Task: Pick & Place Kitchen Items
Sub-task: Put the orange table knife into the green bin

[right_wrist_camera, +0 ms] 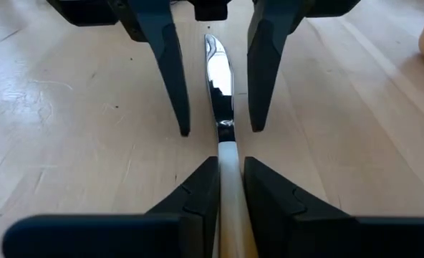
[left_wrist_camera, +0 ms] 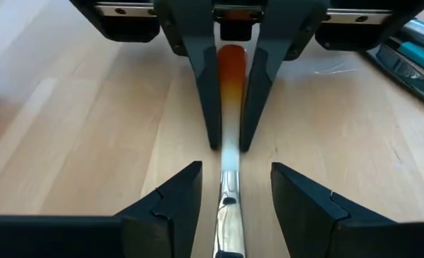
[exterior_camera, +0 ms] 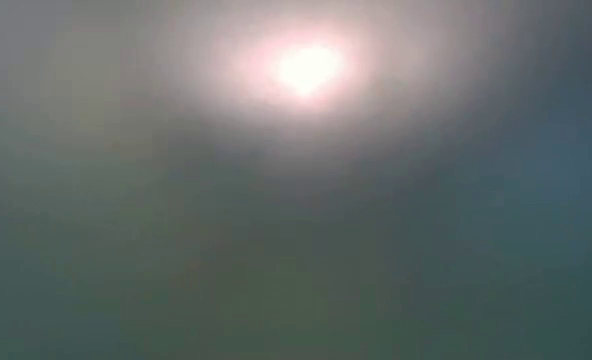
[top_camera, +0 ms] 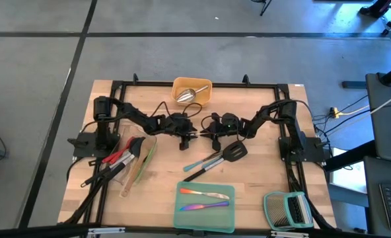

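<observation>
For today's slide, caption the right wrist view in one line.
Right tool shut on the pale-handled steel knife while the left tool stands open around its blade.

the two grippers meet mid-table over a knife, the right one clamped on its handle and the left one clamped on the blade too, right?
Not quite. The right gripper is clamped on the knife handle, but the left wrist view shows the left gripper with its fingers spread apart either side of the blade, not clamped on it.

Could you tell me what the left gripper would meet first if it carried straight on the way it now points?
Most likely the right gripper facing it head-on. The left gripper stands open around the shiny end of a piece of cutlery, and the right gripper is shut on its other end. How close the fingertips are is unclear.
</observation>
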Controlling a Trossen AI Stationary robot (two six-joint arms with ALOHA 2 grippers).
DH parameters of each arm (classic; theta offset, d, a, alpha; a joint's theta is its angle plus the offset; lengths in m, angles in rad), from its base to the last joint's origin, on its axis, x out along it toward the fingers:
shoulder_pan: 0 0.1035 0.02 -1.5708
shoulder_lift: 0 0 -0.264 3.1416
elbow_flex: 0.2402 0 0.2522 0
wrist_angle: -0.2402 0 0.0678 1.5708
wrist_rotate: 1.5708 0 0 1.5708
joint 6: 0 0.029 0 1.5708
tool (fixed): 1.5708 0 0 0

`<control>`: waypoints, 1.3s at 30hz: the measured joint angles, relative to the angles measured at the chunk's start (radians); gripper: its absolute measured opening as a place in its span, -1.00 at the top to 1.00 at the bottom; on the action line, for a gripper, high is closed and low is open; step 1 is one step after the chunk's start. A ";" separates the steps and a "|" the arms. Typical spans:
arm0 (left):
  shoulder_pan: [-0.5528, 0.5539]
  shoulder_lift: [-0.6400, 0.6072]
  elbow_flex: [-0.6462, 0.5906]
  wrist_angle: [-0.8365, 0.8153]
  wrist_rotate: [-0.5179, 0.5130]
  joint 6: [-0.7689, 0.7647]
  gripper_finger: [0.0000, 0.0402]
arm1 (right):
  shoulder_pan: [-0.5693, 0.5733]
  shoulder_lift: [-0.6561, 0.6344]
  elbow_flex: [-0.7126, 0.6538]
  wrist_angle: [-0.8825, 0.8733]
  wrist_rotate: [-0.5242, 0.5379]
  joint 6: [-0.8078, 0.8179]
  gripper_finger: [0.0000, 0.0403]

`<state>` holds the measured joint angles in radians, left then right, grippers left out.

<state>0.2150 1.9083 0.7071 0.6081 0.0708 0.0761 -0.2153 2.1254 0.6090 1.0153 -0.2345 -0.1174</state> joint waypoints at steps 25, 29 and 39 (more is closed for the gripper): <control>0.000 0.000 0.000 -0.007 -0.044 0.017 0.18 | 0.003 -0.008 0.000 -0.011 -0.021 0.044 0.66; 0.000 0.000 0.000 -0.007 -0.029 0.017 0.18 | 0.003 -0.025 0.000 -0.047 -0.025 0.057 0.66; 0.000 0.000 0.000 -0.007 -0.026 0.017 0.18 | 0.023 -0.091 -0.004 -0.151 -0.026 0.054 0.66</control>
<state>0.2150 1.9083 0.7071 0.6014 0.0451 0.0929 -0.1925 2.0342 0.6048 0.8642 -0.2609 -0.0639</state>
